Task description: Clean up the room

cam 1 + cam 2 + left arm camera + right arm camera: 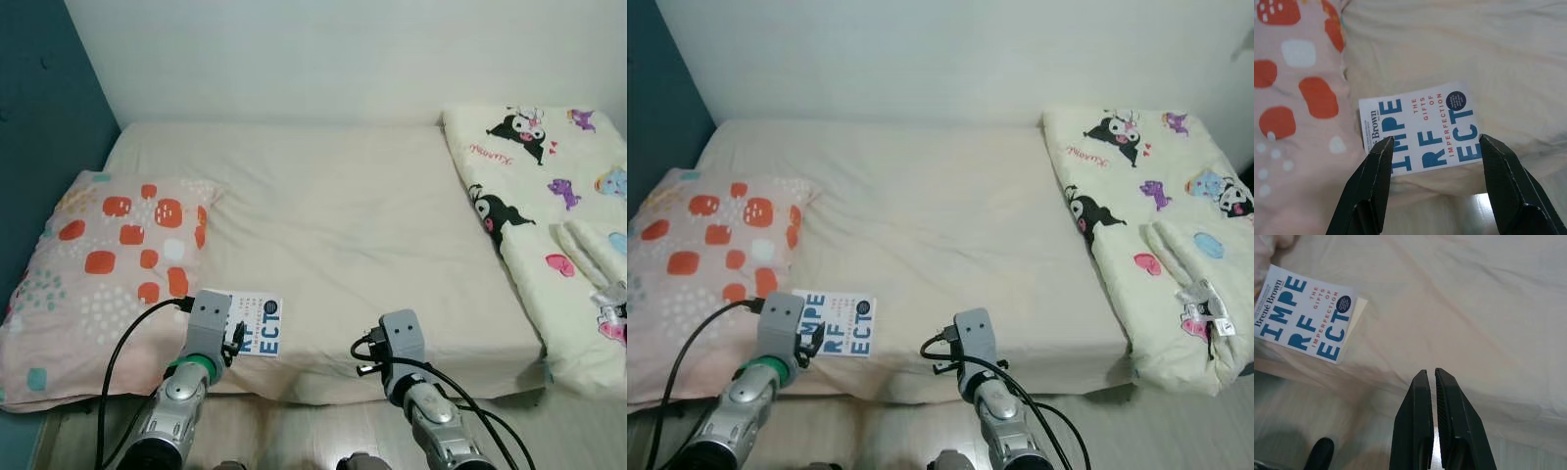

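Left gripper (pixel 1432 147): nearest me, fingers spread wide just above the near edge of the book.
Right gripper (pixel 1431 377): fingers pressed together, poised over the bed's front edge, holding nothing.
Book (pixel 257 323): white cover with blue lettering, flat on the bed (pixel 343 215), beside the pillow.
Pillow (pixel 103 264): pink with orange patches, at the left.
Blanket (pixel 549 215): cartoon print, folded along the right side.
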`<state>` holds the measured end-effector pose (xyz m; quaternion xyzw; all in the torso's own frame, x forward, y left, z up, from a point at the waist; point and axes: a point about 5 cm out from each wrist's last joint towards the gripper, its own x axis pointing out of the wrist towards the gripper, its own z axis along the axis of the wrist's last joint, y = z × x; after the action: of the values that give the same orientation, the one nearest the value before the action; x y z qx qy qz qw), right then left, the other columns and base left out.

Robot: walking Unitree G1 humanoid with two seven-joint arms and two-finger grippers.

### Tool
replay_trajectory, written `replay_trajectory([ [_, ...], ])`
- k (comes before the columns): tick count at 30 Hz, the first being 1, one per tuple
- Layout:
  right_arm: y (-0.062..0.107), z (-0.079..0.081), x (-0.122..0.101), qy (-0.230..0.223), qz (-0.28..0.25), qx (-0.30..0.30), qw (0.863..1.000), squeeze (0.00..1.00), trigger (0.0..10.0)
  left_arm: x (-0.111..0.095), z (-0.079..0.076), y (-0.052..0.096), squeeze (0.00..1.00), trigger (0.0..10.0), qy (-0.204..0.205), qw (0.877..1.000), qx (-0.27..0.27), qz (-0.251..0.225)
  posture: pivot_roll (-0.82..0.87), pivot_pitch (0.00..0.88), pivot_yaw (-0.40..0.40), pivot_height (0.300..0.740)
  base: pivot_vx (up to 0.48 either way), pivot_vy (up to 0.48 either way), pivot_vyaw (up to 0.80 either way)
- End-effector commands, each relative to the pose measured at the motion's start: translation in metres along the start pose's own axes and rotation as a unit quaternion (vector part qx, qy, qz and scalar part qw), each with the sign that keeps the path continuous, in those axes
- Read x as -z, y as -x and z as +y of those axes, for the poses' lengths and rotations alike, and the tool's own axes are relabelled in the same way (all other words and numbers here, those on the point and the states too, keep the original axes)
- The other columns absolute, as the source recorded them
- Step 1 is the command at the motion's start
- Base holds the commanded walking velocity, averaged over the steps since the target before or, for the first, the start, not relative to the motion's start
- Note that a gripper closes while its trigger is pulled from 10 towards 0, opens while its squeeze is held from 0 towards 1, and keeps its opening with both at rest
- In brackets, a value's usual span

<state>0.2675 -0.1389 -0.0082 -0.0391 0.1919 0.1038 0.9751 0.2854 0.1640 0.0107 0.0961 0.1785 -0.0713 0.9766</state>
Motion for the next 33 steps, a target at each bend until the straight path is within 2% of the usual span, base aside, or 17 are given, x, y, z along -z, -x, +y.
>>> replay_trajectory([
  [1, 0.005, -0.006, 0.011, 0.01, 0.023, 0.015, 1.0, 0.0, 10.0, 0.006, -0.005, 0.003, 0.0, 10.0, -0.022, 1.0, 0.018, 0.004, 0.0, 0.048, -0.008, 0.74, 0.0, 0.0, 0.0],
  [8, 0.009, -0.015, 0.023, 0.022, 0.046, 0.045, 0.998, 0.0, 10.0, 0.018, -0.007, 0.006, 0.0, 10.0, -0.018, 0.999, 0.022, 0.015, 0.0, 0.039, -0.012, 0.74, 0.0, 0.0, 0.0],
  [12, 0.01, -0.013, 0.025, 0.013, 0.044, 0.041, 0.998, 0.0, 10.0, 0.018, -0.006, 0.006, 0.0, 10.0, -0.014, 1.0, 0.014, 0.011, 0.0, 0.036, -0.013, 0.74, 0.0, 0.0, 0.0],
  [16, 0.01, -0.01, 0.025, 0.009, 0.039, 0.036, 0.999, 0.0, 10.0, 0.013, -0.005, 0.005, 0.0, 10.0, -0.016, 1.0, 0.001, -0.01, 0.0, 0.028, -0.012, 0.74, 0.0, 0.0, -0.8],
  [23, 0.009, -0.009, 0.024, 0.012, 0.038, 0.037, 0.998, 0.0, 10.0, 0.011, -0.005, 0.005, 0.0, 10.0, -0.008, 1.0, 0.007, -0.016, 0.0, 0.03, -0.012, 0.74, 0.0, 0.0, -0.8],
  [25, 0.008, -0.01, 0.024, 0.014, 0.036, 0.039, 0.998, 0.0, 10.0, 0.009, -0.004, 0.004, 0.0, 10.0, -0.017, 0.999, 0.004, -0.027, 0.0, 0.039, -0.013, 0.74, 0.0, 0.0, -0.8],
  [33, 0.008, -0.01, 0.023, 0.012, 0.032, 0.041, 0.999, 0.0, 10.0, 0.009, -0.004, 0.004, 0.0, 10.0, -0.01, 1.0, 0.0, -0.028, 0.0, 0.048, -0.01, 0.74, 0.0, 0.0, -0.8],
])
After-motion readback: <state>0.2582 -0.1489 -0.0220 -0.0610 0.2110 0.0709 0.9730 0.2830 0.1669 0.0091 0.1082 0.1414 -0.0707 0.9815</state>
